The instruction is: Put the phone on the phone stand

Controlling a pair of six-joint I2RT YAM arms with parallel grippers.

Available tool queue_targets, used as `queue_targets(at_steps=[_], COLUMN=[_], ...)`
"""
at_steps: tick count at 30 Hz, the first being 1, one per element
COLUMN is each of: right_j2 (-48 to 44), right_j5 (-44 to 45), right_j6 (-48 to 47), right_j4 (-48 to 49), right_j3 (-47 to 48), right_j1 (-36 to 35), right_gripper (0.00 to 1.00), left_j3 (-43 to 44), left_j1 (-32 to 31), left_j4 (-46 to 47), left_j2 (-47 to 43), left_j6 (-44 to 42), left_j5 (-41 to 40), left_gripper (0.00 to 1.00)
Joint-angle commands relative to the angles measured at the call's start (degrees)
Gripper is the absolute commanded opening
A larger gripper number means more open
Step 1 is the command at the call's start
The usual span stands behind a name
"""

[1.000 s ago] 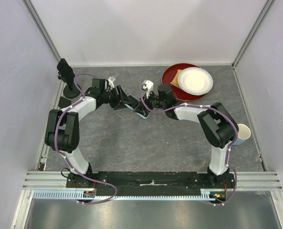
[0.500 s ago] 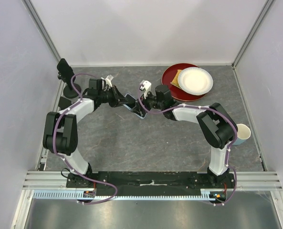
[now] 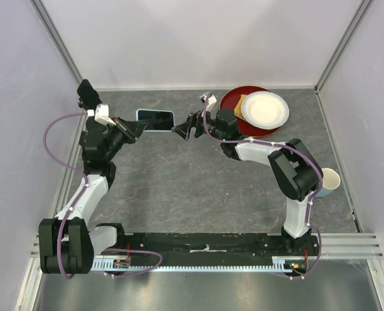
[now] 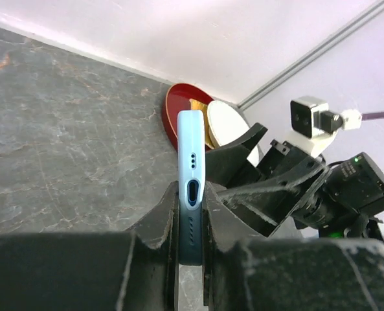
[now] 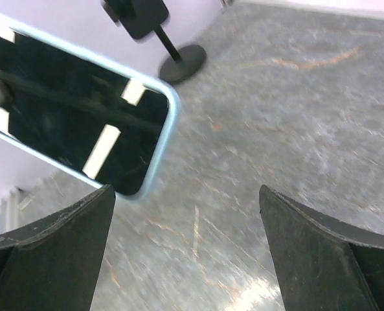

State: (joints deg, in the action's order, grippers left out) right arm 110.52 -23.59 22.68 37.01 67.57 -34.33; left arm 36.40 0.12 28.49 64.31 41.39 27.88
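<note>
You are looking down on a grey stone-patterned surface, with both arms reaching toward its far half. The left arm is stretching up along the 9 o'clock side, and the right arm is bending in from the 3 o'clock side. A red plate is sitting at about 1 o'clock near the back wall, and a white paper plate is resting on top of it, covering its right part. The phone is being held out over the surface at roughly 11 o'clock. Its dark screen is facing up and its light blue edge is showing all round. The black phone stand is standing in the 10 o'clock corner, well apart from the phone and carrying nothing. A pale cup is standing at the 3 o'clock edge, beside the right arm's elbow. Your left gripper is clamping the phone's left end. In the left wrist view its fingers are pressing on both faces of the phone, just behind the charging port. Your right gripper is sitting just off the phone's right end with its jaws spread wide and gripping nothing.
</note>
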Motion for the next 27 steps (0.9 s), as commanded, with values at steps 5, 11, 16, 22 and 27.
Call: queue_targets(at_steps=[5,11,16,22,27], right_j2=[4.43,9.18,10.59,12.79,11.56], right_j5=[-4.17,-7.43,-10.59,-11.39,-9.45], right_j6=[29.14,34.71,36.38,42.36,41.84], right_j4=[33.89,40.41,44.79,55.53,58.51], right_j3=[-3.94,-1.65,-0.43,-0.51,-2.88], right_j1=[0.49,0.49,0.4,0.4,0.31], right_gripper=[0.98,0.95,0.82,0.69,0.67], left_j3=[-5.72,-6.26,-7.04,-7.75,-8.1], left_j1=[1.18,1.29,1.29,1.2,0.76], left_j4=[30.21,35.49,38.74,47.08,50.79], left_j2=[5.2,4.77,4.94,9.76,12.15], left_j6=[13.71,13.64,14.07,18.9,20.84], left_j5=[3.93,5.34,5.78,7.54,8.16], left_gripper=[0.02,0.02,0.02,0.02,0.02])
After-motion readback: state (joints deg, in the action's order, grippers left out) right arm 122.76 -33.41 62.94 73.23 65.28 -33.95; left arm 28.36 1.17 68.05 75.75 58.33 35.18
